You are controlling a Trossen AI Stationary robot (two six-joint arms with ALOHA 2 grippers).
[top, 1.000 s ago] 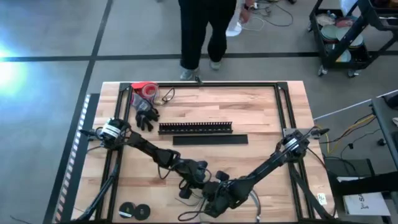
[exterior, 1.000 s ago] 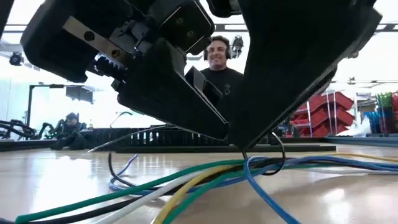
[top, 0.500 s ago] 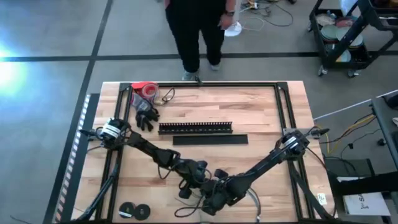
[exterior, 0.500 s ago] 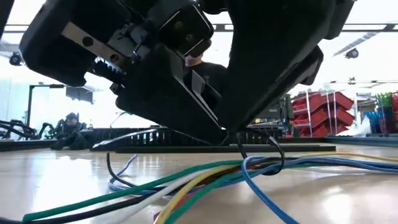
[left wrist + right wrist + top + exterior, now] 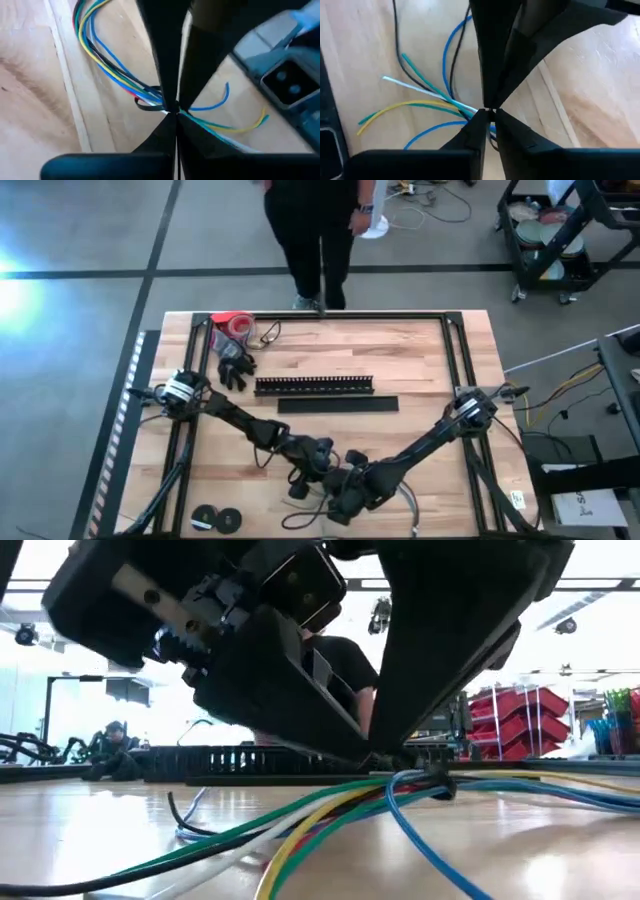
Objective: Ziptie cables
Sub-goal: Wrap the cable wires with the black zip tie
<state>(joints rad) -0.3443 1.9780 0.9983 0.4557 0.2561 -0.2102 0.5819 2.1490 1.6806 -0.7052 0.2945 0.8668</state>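
The cables (image 5: 330,815) are thin wires, blue, green, yellow, white and black. They lie fanned on the wood near the table's front edge (image 5: 300,520). A black zip tie (image 5: 432,778) rings them where they bunch (image 5: 145,102). My left gripper (image 5: 322,472) and my right gripper (image 5: 348,492) meet tip to tip right above that spot. Both are shut, as the left wrist view (image 5: 175,114) and the right wrist view (image 5: 487,111) show. My left gripper comes slanting down from the table's left, its shut fingertips (image 5: 167,125) at the zip tie beside the bundle. Which part of the tie it has is hidden by the fingers. The bundle is raised there; its ends trail on the table. My right gripper comes slanting down from the table's right, tip against the left one. Its shut fingers (image 5: 507,127) pinch at the tie where the wires cross (image 5: 470,107). The fingers themselves hide the exact part. The wires (image 5: 425,105) fan out slack beyond the pinch.
At mid table lie a long black slotted bar (image 5: 315,385) and a flat black strip (image 5: 338,404). A black glove (image 5: 235,368) and a red object (image 5: 232,323) sit far left, two tape rolls (image 5: 217,520) near left. A person (image 5: 320,240) stands at the far edge.
The zip tie's loop, wide and slack a second ago, has drawn small and tight round the cables, and the bundle has risen a little at that spot. My right gripper has shifted slightly toward the table's left. Both grippers stay shut.
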